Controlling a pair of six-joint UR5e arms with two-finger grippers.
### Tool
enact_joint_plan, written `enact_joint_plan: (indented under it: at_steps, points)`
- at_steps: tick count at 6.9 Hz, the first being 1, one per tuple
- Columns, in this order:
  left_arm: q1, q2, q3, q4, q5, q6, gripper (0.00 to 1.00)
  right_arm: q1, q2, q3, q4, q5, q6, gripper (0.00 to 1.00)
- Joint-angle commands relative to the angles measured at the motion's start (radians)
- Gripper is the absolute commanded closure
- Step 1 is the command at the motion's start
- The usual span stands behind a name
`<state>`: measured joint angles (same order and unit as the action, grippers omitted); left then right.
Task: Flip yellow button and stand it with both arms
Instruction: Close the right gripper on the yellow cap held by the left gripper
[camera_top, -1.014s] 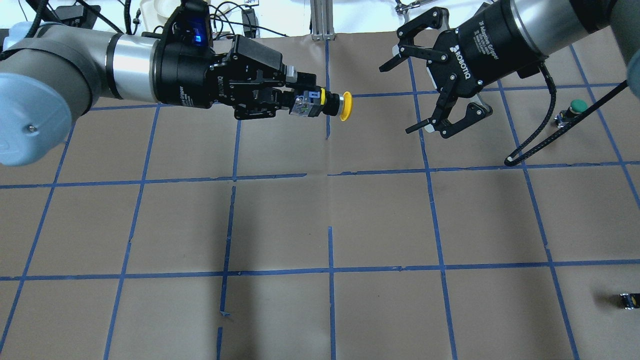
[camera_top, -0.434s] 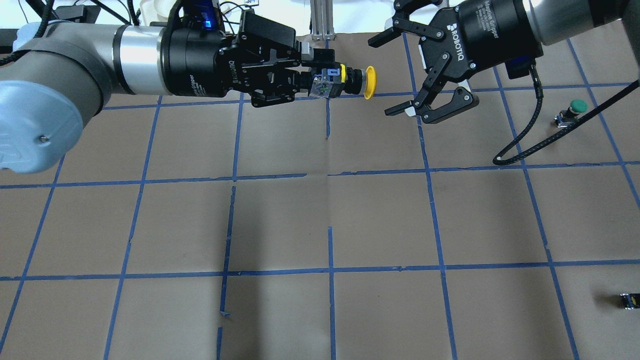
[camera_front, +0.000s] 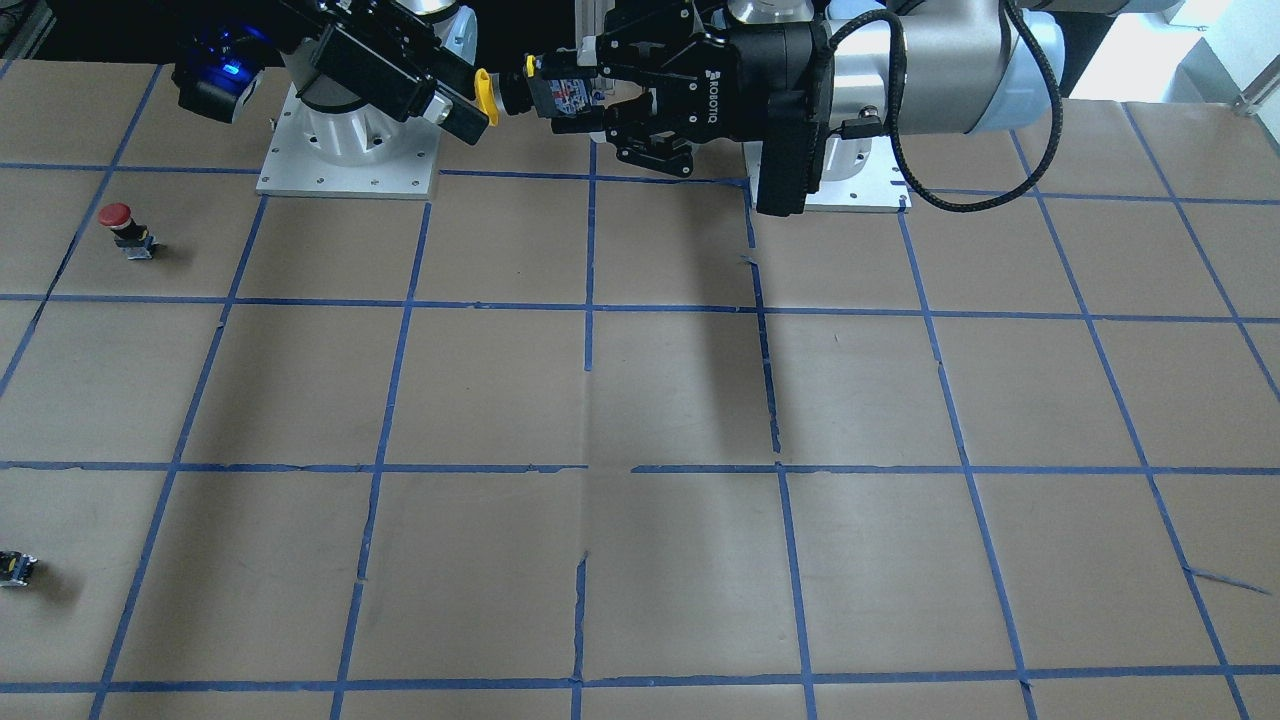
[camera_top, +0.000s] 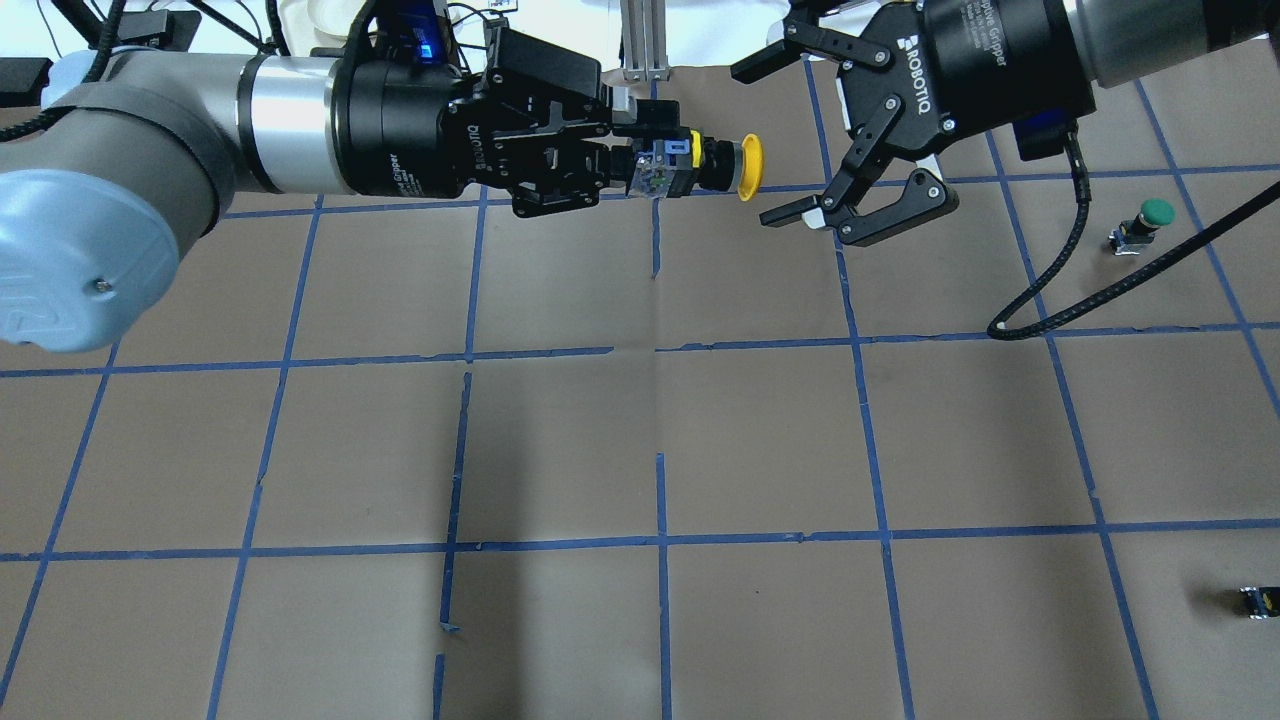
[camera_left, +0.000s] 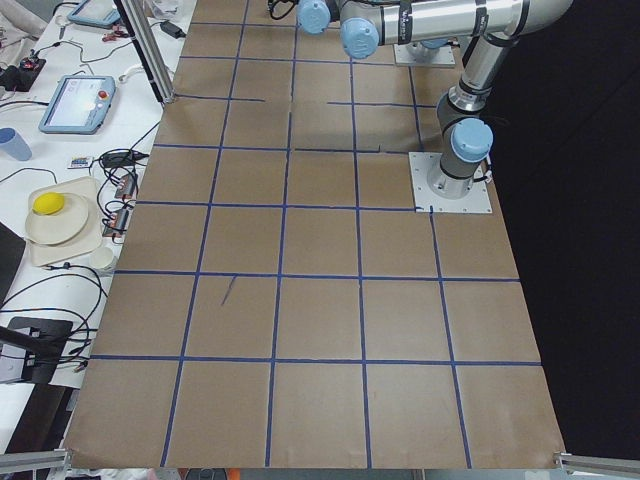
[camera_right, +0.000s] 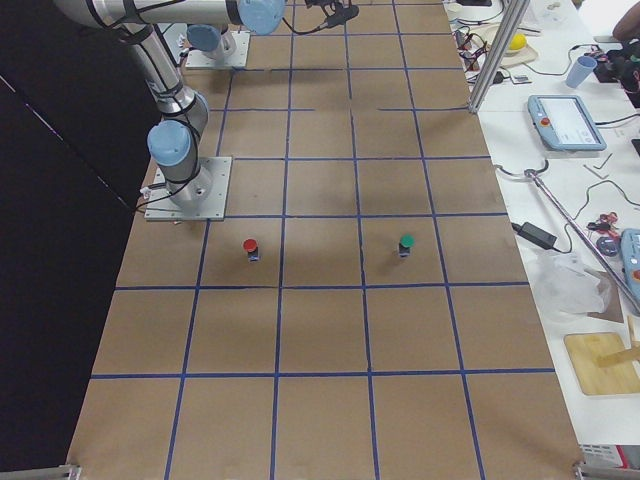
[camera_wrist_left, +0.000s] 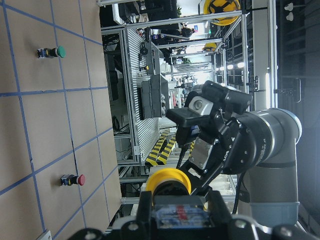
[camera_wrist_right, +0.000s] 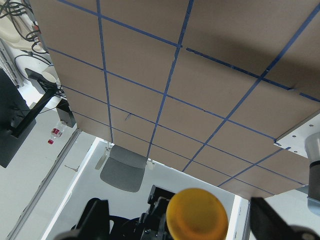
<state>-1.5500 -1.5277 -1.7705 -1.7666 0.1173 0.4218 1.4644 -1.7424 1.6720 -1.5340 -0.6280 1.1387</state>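
The yellow button is held level in the air, its yellow cap pointing toward my right gripper. My left gripper is shut on its grey-black block body. My right gripper is open, and the cap sits just at the mouth between its spread fingers without touching them. In the front-facing view the cap lies between the right gripper's fingers, with the left gripper behind the block. The right wrist view shows the cap centred between the fingers. The left wrist view shows the cap facing the right gripper.
A green-capped button stands at the right. The base of a red-capped button shows at the near right edge. That red-capped button stands near the right arm's base. The right arm's black cable hangs low.
The left gripper has carried the button right and farther from the robot. The right gripper has moved left and back, closing the gap until the cap sits at its open mouth.
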Motion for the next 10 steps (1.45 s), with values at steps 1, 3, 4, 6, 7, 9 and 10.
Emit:
enact_joint_plan:
  at_steps: [1, 3, 4, 6, 7, 9, 10]
  points:
    - [-0.001, 0.006, -0.003, 0.001, -0.016, -0.002, 0.98, 0.001, -0.012, 0.034, 0.006, -0.001, 0.003, 0.0]
    - [0.001, 0.006, -0.003, 0.001, -0.016, -0.002, 0.98, 0.002, -0.02, 0.043, 0.008, 0.001, 0.006, 0.01]
    - [-0.001, 0.007, -0.004, 0.001, -0.018, 0.0, 0.98, 0.002, -0.038, 0.043, 0.026, 0.001, 0.007, 0.01]
    - [0.001, 0.007, -0.003, 0.001, -0.018, -0.002, 0.98, 0.002, -0.057, 0.045, 0.049, 0.002, 0.004, 0.02]
    - [0.001, 0.011, -0.003, 0.001, -0.018, -0.002, 0.98, 0.002, -0.057, 0.046, 0.049, 0.002, 0.003, 0.06]
    - [0.001, 0.015, -0.003, 0.001, -0.022, -0.002, 0.98, 0.002, -0.055, 0.046, 0.051, 0.055, 0.004, 0.41]
    - [0.001, 0.015, -0.004, 0.001, -0.022, -0.002, 0.98, 0.002, -0.055, 0.046, 0.049, 0.077, 0.004, 0.53]
